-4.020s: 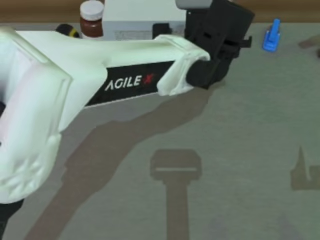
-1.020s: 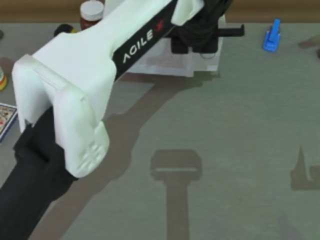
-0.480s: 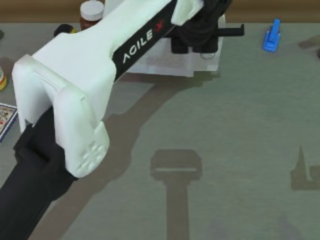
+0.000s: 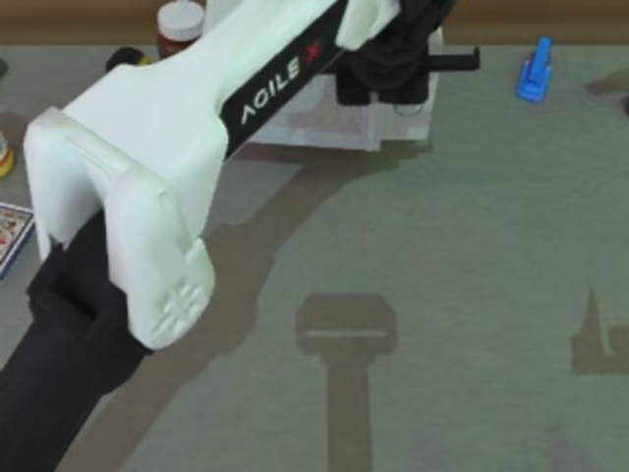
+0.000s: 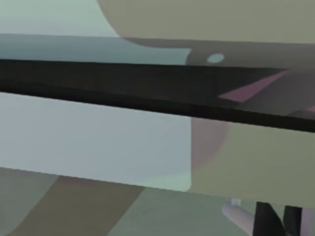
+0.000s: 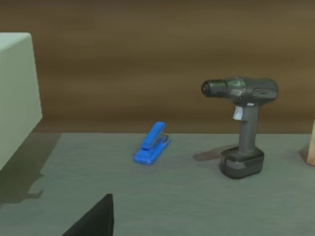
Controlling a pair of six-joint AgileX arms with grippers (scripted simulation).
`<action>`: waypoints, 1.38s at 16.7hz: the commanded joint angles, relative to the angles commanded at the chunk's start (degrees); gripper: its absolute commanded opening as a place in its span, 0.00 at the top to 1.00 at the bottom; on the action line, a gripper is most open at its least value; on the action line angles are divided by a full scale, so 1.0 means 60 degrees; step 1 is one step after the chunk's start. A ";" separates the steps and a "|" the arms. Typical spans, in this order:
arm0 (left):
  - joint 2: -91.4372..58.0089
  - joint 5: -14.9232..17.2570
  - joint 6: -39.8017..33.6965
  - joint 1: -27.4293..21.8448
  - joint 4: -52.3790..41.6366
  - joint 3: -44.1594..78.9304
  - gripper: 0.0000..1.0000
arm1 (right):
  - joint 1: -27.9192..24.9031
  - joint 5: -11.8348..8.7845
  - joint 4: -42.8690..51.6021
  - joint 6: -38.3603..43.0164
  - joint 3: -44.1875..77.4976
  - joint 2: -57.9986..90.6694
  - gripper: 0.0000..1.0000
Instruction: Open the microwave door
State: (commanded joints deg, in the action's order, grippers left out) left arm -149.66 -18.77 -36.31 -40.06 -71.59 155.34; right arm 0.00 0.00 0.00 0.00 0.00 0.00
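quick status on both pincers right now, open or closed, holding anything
Left pincer: over the boxy white microwave at the table's far edge; fingers cannot be told.
Right pincer: only one finger in view; its wrist camera faces a blue stapler.

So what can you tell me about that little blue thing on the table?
It is a small blue stapler, plastic-looking and bright all over. It lies flat on the grey-green table with one end raised a little, near the far edge on the right side. Nothing touches it. A dark drill stands beside it, and the white microwave sits on its other side.
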 joint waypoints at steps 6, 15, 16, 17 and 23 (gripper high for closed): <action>0.0000 0.0000 0.0000 0.0000 0.0000 0.0000 1.00 | 0.0000 0.0000 0.0000 0.0000 0.0000 0.0000 0.00; 0.1117 0.0177 0.0477 0.0006 0.1135 -0.2158 1.00 | 0.0000 0.0000 0.0000 0.0000 0.0000 0.0000 0.00; 0.1362 0.0219 0.0587 0.0011 0.1379 -0.2660 1.00 | 0.0000 0.0000 0.0000 0.0000 0.0000 0.0000 0.00; 0.1589 0.0258 0.0689 0.0012 0.1610 -0.3095 1.00 | 0.0000 0.0000 0.0000 0.0000 0.0000 0.0000 0.00; 0.2037 0.0359 0.0879 0.0023 0.2064 -0.3828 1.00 | 0.0000 0.0000 0.0000 0.0000 0.0000 0.0000 0.00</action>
State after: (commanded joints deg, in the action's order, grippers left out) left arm -137.44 -16.62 -31.03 -39.92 -59.21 132.38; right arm 0.00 0.00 0.00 0.00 0.00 0.00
